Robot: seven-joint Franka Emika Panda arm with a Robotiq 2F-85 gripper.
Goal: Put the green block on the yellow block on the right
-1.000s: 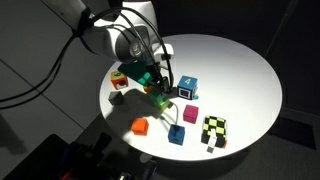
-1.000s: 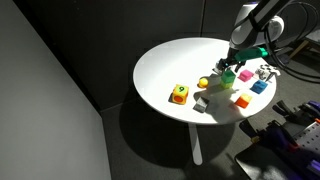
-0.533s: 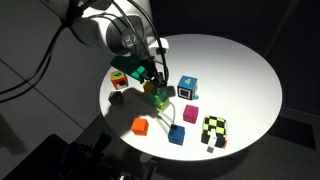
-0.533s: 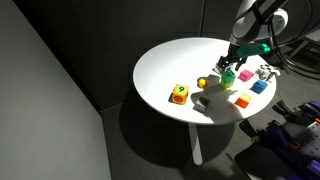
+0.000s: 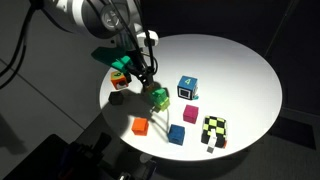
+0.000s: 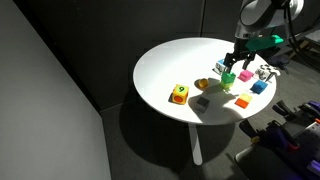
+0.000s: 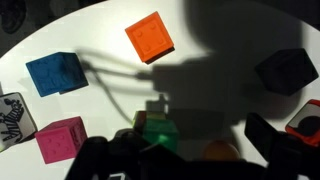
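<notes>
The green block (image 5: 159, 94) sits on top of the pale yellow block (image 5: 160, 104) near the table's front left. The stack also shows in an exterior view (image 6: 229, 76). My gripper (image 5: 145, 80) is open and empty, just above and to the left of the stack, apart from it. In the wrist view the green block (image 7: 160, 135) lies low in the picture between my dark fingers (image 7: 272, 140). Only a pale sliver of the yellow block (image 7: 141, 119) shows beside it.
On the white round table (image 5: 240, 60) stand an orange cube (image 5: 140, 126), a blue cube (image 5: 176, 134), a magenta cube (image 5: 190, 114), a blue "4" cube (image 5: 187, 87), a checkered cube (image 5: 214, 128) and a multicoloured cube (image 5: 120, 76). An orange ball (image 7: 220, 152) lies close to the stack.
My gripper rose up and to the left. The green block stays on the yellow one.
</notes>
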